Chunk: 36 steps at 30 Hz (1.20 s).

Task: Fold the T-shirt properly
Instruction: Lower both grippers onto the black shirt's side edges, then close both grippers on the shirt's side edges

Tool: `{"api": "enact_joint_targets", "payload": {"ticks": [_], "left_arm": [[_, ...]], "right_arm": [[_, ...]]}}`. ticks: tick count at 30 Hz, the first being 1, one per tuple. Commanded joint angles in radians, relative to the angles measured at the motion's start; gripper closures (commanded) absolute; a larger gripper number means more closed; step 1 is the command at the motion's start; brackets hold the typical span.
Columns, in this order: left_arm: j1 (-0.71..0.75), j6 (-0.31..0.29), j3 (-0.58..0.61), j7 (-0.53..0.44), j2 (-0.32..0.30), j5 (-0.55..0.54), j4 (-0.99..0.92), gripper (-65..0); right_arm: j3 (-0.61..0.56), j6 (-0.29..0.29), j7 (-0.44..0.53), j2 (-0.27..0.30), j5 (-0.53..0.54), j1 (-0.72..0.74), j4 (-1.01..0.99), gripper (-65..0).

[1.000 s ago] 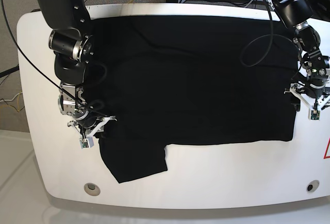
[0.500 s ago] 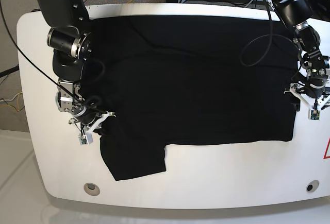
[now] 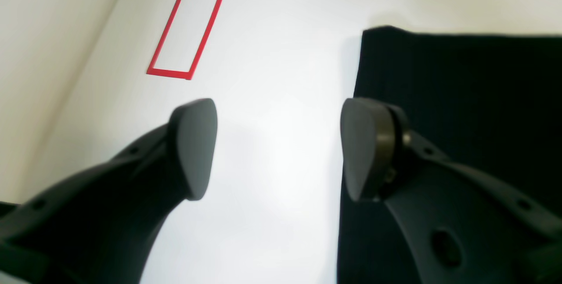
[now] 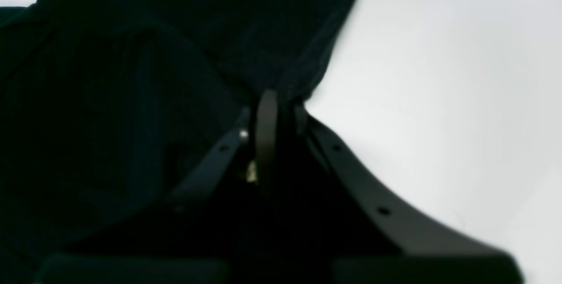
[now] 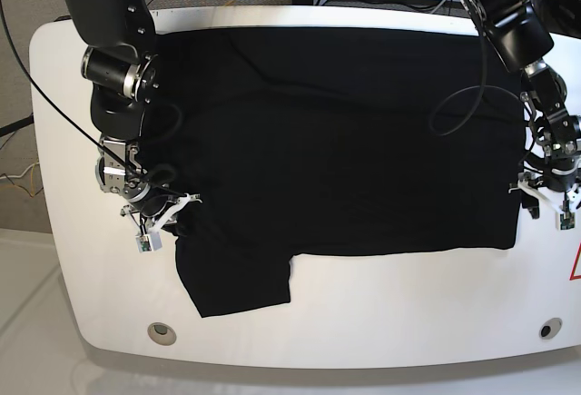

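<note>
White table [image 5: 363,322], rounded corners, cables behind it. Base view: the T-shirt [image 5: 345,141] lies spread flat across the table, one sleeve hanging toward the near edge. The right gripper [image 5: 162,221] sits at the shirt's sleeve-side edge; the left gripper [image 5: 549,197] at the opposite edge.

Left wrist view: jaws spread wide, one finger over bare table, the other over the shirt's hem, nothing held; apparently poised to straddle the edge. Red tape rectangle [image 3: 189,27] lies beyond the hem.

Right wrist view: dim and blurred, but the jaws look pressed together on a bunched fold of cloth, likely for lifting the sleeve side.
</note>
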Motion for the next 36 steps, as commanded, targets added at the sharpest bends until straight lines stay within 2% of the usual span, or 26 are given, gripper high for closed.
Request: {"api": "enact_joint_targets", "payload": {"ticks": [1,9,17,24,30,36], "left_arm": [[-0.056,0.003,0.002,-0.056,-0.014,-0.006,-0.055,-42.2],[-0.157,-0.005,0.002,-0.125,-0.037,-0.012,-0.285,-42.2],[-0.237,-0.11,-0.001,-0.209,-0.043,-0.04,-0.466,-42.2],[-0.255,-0.115,0.005,-0.243,-0.079,-0.117,-0.529,-42.3],[-0.291,-0.115,0.004,-0.272,-0.082,-0.143,-0.609,-50.5],[-0.294,-0.112,0.002,-0.295,-0.092,-0.143,-0.644,-50.6]], "right_arm": [[-0.005,-0.009,-0.102,0.004,-0.058,0.0,-0.006,-1.4],[-0.005,-0.009,-0.102,0.005,-0.058,0.0,-0.006,-1.5],[-0.005,-0.009,-0.103,0.008,-0.058,0.0,-0.006,-1.5],[-0.005,0.002,-0.103,0.01,-0.058,0.0,-0.006,-1.5],[-0.005,0.025,-0.103,0.01,-0.058,0.0,-0.006,-1.5],[-0.005,0.026,-0.103,0.01,-0.058,0.001,-0.006,-1.5]]}}
